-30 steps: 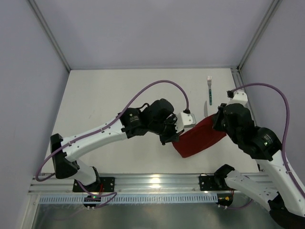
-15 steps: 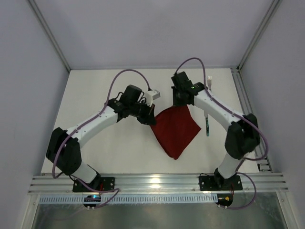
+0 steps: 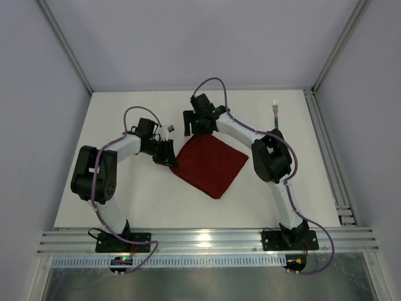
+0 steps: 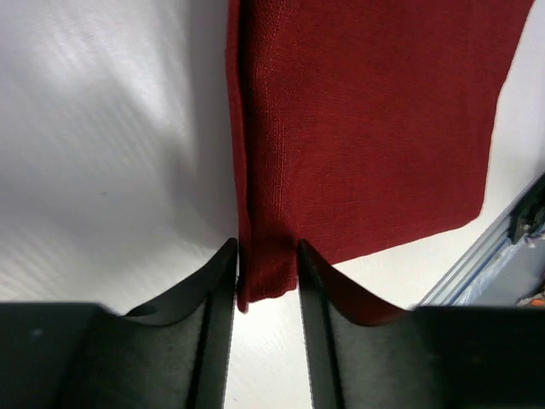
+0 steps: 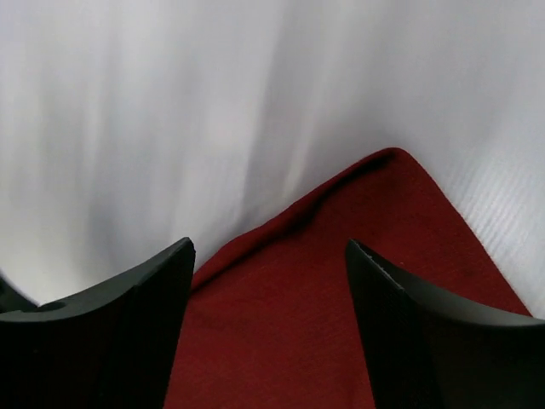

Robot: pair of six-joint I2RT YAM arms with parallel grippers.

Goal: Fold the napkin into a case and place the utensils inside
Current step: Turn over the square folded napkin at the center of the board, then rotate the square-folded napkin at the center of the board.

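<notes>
I see the dark red fabric napkin (image 3: 210, 164) lying flat, no case yet; thin silver metal fork (image 3: 274, 113) is outside. R gripper (image 5: 268, 245) fingers apart; L gripper (image 4: 266, 244) straddles a corner, grip unclear.

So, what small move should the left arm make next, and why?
Probably open the left gripper wider and lift it off: its jaws stand only slightly apart around a corner of the napkin, which lies flat, and the right gripper stands wide open.
</notes>
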